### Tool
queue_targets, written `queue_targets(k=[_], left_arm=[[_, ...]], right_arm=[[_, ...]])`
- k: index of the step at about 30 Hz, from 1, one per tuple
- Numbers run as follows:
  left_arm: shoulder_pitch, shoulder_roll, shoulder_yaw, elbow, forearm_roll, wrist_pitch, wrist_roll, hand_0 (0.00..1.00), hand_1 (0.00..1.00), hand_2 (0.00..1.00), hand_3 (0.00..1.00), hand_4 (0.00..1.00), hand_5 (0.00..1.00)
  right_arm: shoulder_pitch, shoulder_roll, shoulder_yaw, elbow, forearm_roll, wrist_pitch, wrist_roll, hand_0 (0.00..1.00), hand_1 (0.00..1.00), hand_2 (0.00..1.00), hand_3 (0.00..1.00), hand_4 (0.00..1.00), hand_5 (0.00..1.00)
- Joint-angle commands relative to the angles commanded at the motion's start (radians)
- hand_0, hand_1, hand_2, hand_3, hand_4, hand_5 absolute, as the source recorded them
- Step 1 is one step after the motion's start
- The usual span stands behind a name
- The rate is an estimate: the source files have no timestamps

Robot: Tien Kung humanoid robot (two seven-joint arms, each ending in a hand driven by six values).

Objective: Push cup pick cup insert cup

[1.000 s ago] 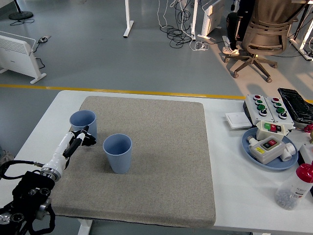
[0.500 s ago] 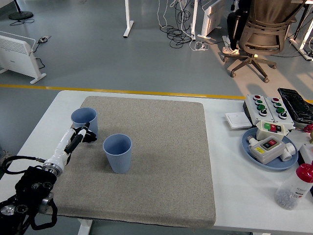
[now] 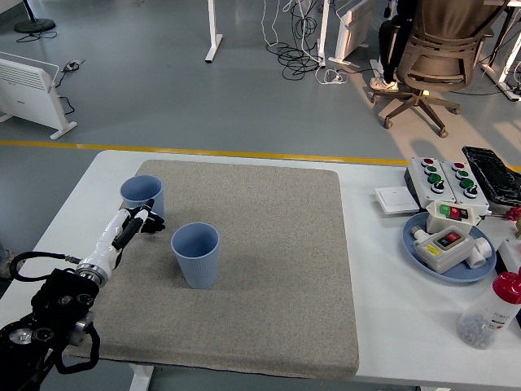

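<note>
1. The left hand [image 3: 137, 221] has its fingers [image 3: 148, 219] bunched, gripping nothing, tips against the far cup [image 3: 142, 196]; that cup stands at the mat's [image 3: 269, 285] left edge.
2. Two blue cups; the near cup [image 3: 195, 254] stands upright, apart.
3. Since earlier, hand and far cup have shifted slightly away.

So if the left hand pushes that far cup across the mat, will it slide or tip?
The far cup looks like thin, empty plastic, so probably light. It is tall, and the mat looks rough, so a high push may tip it. The left hand sits about halfway up it, so it could slide or tip.
</note>
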Motion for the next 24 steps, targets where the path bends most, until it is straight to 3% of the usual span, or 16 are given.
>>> queue_targets(k=[14,19,24], left_arm=[[-0.023,-0.005,0.007,0.023,-0.026,0.002,-0.008,0.599,0.536,0.461,0.421,0.598,0.998],[0.005,0.002,-0.026,-0.018,0.012,-0.002,0.006,0.598,0.536,0.461,0.421,0.598,0.998],[0.068,0.034,-0.105,-0.119,0.101,-0.014,0.040,0.579,0.533,0.461,0.421,0.597,0.998]], right_arm=[[0.002,0.003,-0.006,0.001,0.005,0.001,0.000,0.669,0.615,0.629,0.584,0.139,0.490],[0.004,0.001,-0.012,0.000,0.015,0.000,0.003,0.669,0.615,0.629,0.584,0.139,0.490],[0.005,-0.004,-0.018,-0.001,0.029,-0.002,0.007,0.669,0.615,0.628,0.585,0.140,0.487]])
